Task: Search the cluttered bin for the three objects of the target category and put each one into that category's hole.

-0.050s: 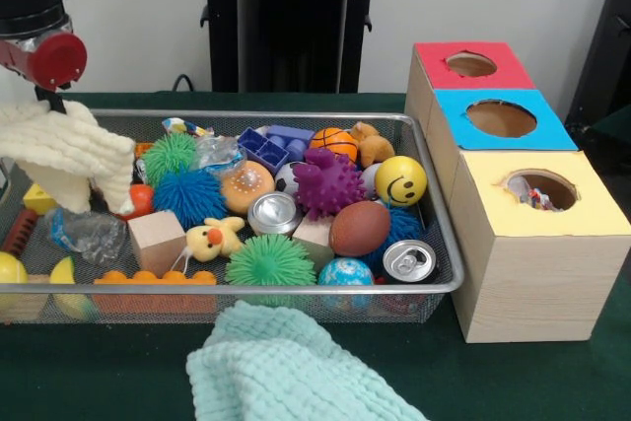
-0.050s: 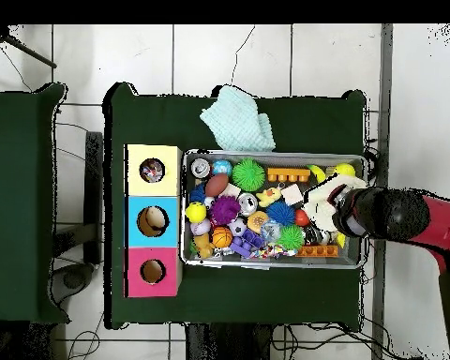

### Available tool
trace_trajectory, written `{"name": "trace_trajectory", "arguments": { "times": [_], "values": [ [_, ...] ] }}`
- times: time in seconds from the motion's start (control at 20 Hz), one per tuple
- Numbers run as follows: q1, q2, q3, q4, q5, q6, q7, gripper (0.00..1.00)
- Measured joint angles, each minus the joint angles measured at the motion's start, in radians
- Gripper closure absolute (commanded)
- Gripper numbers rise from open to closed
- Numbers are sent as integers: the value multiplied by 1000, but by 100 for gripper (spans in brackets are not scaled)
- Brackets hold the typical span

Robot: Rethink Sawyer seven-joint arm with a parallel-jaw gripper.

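Green bench (image 1: 552, 382) carries everything; my pincer (image 1: 51, 110) holds a cream cloth (image 1: 64, 155) above the bin's (image 1: 449, 278) left end, well apart from the yellow box's hole (image 1: 540, 189). A mint cloth (image 1: 286, 372) lies near, outside. I judge most sorting remains.

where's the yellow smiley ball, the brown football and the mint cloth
yellow smiley ball (image 1: 400, 180), front view, on its printed face
brown football (image 1: 359, 228), front view, middle of its top side
mint cloth (image 1: 286, 372), front view, middle of the folds
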Motion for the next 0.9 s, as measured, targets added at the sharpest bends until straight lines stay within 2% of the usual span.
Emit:
{"name": "trace_trajectory", "arguments": {
  "times": [0.5, 0.9],
  "values": [
    [4, 0, 17, 24, -5, -11, -1, 100],
    [35, 0, 17, 59, -8, -12, -1, 100]
  ]
}}
